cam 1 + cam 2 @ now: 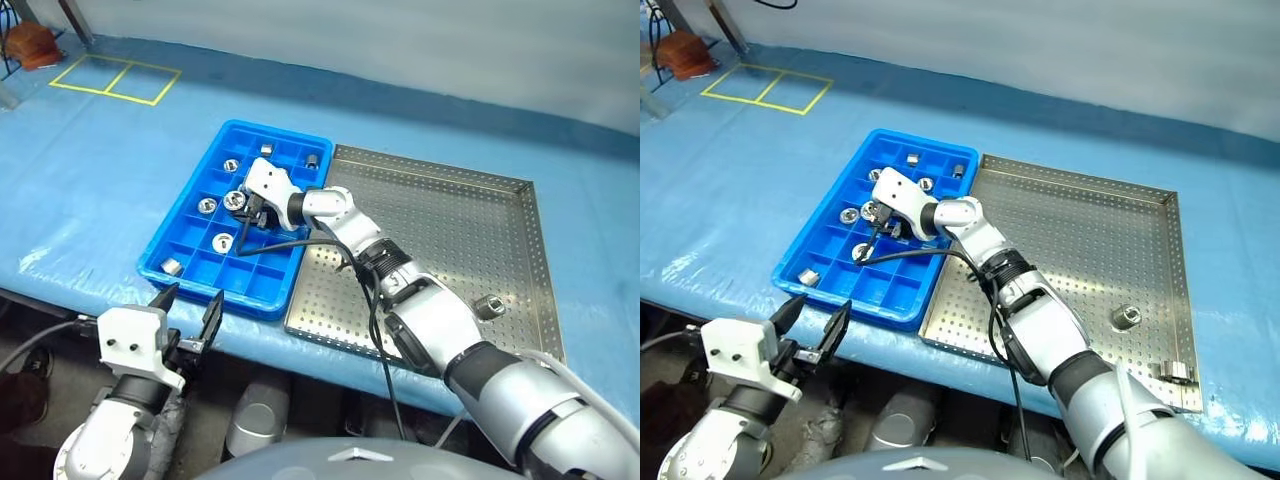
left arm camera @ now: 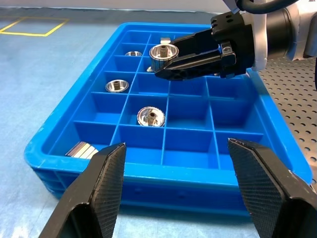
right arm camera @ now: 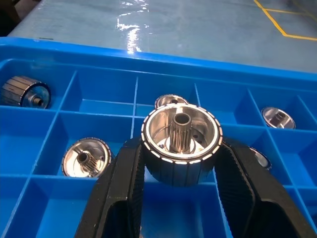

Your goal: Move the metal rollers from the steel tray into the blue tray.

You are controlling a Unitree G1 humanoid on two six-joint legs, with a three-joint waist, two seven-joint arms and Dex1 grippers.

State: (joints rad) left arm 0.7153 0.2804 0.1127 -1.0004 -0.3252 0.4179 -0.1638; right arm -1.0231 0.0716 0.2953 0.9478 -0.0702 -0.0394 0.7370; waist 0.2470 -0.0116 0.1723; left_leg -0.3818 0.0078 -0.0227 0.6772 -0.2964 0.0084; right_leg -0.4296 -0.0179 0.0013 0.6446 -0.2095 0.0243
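Right pincer (image 3: 181,198) grips one of the metal rollers (image 3: 181,144) above the blue tray (image 1: 178,218), which holds several more. Left pincer (image 2: 173,198) hangs open. Blue-clothed surface (image 1: 100,170) carries the steel tray (image 1: 520,260) with two rollers.

Blue cloth (image 1: 90,180) covers table; yellow tape squares (image 1: 115,78) marked at far corner.

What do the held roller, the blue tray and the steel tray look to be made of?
Held roller: polished metal, going by its mirror-bright face.
Blue tray: likely moulded plastic, with uniform colour and thin glossy dividers.
Steel tray: probably sheet steel, being dull silver and perforated.
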